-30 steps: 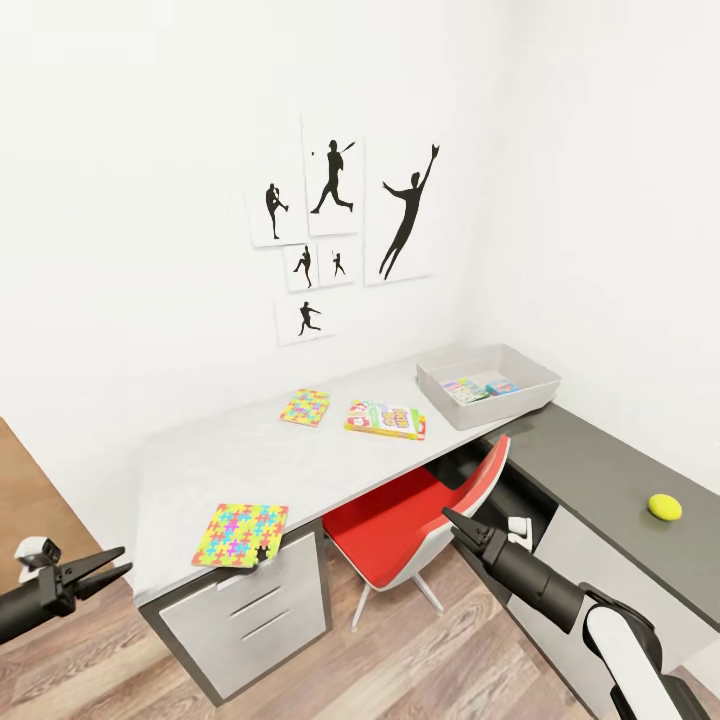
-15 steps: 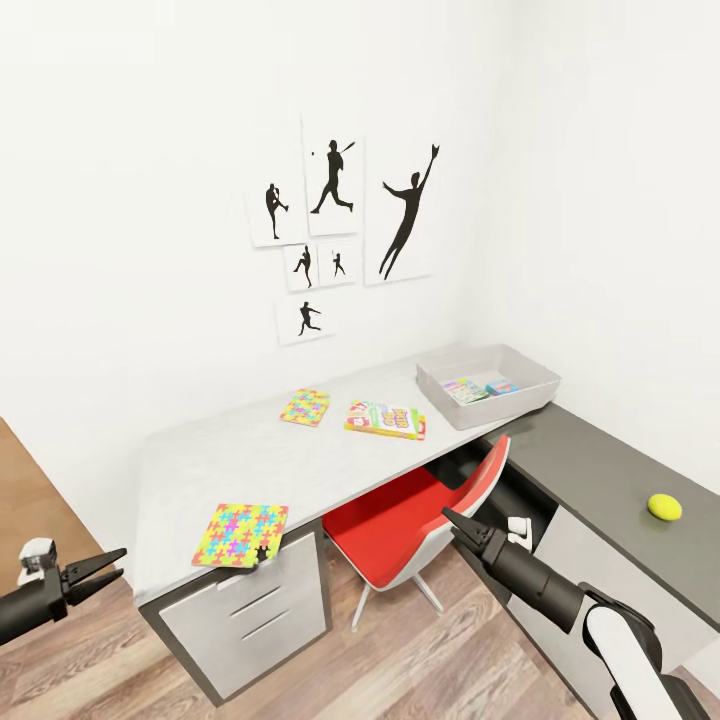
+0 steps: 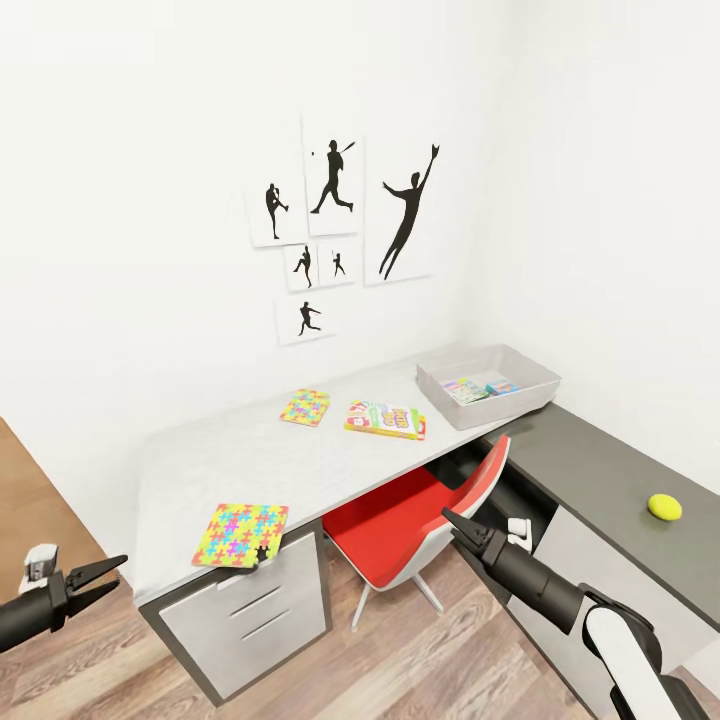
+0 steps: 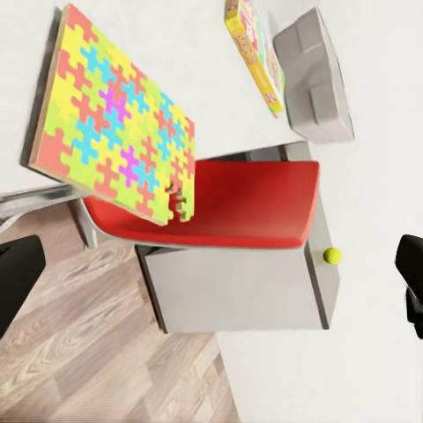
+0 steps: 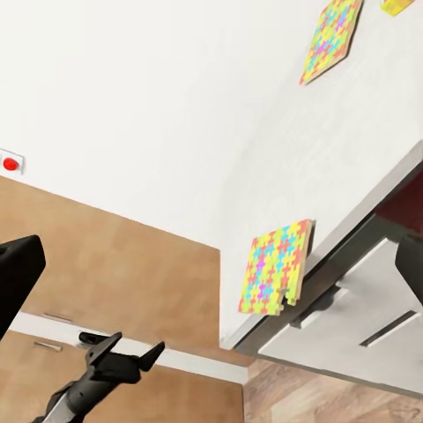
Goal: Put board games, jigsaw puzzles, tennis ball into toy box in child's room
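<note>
Above the table open air reaches each toy. A red chair fills the knee gap under the table; white walls close behind.

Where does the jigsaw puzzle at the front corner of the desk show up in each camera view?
Head view: the near jigsaw puzzle lies at the white desk's front corner, overhanging the edge above the drawers.
Left wrist view: the same puzzle shows large, next to the red chair.
Right wrist view: it juts past the desk edge, above the drawers.
Shared landmark: the white desk top.
</note>
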You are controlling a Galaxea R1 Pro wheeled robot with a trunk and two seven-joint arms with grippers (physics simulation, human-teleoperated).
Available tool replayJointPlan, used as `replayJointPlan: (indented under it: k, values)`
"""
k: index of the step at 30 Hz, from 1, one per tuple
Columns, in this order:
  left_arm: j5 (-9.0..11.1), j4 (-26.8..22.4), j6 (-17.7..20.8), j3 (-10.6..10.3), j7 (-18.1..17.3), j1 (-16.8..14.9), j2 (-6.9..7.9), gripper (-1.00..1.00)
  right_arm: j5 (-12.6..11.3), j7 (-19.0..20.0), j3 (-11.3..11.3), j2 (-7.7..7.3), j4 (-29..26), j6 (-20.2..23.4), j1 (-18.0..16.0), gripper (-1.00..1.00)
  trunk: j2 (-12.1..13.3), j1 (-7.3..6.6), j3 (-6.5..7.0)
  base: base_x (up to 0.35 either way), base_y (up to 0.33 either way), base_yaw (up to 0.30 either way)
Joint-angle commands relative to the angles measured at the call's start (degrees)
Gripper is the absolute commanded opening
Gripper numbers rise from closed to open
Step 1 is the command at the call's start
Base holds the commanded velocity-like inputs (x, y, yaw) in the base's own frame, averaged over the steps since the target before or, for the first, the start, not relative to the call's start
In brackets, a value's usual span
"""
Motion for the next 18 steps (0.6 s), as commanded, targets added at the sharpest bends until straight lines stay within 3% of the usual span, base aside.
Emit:
replayJointPlan:
  k: [1,8,18]
  values:
    - [0.1,0.7,0.5,0.0,0.2,-0.1,0.02,1.00,-0.2,0.0,-0.1,0.01,0.0,0.4,0.0,1.00,-0.1,0.03,-0.11,0.000,0.000,0.000]
    - [0.1,5.3,0.5,0.1,3.1,-0.3,0.05,1.00,-0.2,0.0,0.0,0.06,-0.2,0.4,0.0,1.00,-0.1,0.03,-0.11,0.000,0.000,0.000]
    - [0.3,6.8,0.3,0.1,5.5,-0.3,-0.15,1.00,-0.1,0.1,-0.1,0.41,-0.2,0.4,0.0,1.00,-0.1,0.03,-0.11,0.000,0.000,0.000]
